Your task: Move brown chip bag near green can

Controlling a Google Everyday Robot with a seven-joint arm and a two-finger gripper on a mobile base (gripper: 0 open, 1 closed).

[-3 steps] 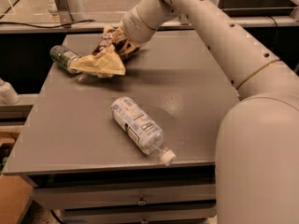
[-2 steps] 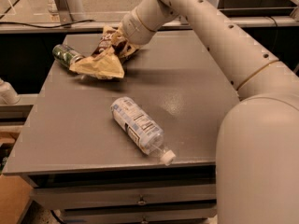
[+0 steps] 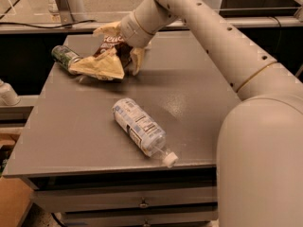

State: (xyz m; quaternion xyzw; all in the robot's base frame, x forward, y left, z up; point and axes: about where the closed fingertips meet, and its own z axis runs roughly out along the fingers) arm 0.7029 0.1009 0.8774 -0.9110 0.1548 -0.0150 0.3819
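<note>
The brown chip bag (image 3: 103,60) lies at the far left of the grey table (image 3: 199,103), dark brown in the middle with pale tan ends. Its near tan corner rests against the green can (image 3: 64,56), which lies on its side at the table's far left edge. My gripper (image 3: 128,53) is at the bag's right side, wide open, with one pale finger (image 3: 136,60) showing beside the bag and the other over the bag's top left beside the wrist.
A clear plastic bottle (image 3: 141,129) with a white-blue label and white cap lies on its side near the table's front edge. Drawers sit under the tabletop. A metal stand (image 3: 64,4) rises behind the table's far left. My arm spans the right side.
My gripper has opened wide; the bag has stayed roughly in place, its tan corner still against the green can. The bottle has not moved.
</note>
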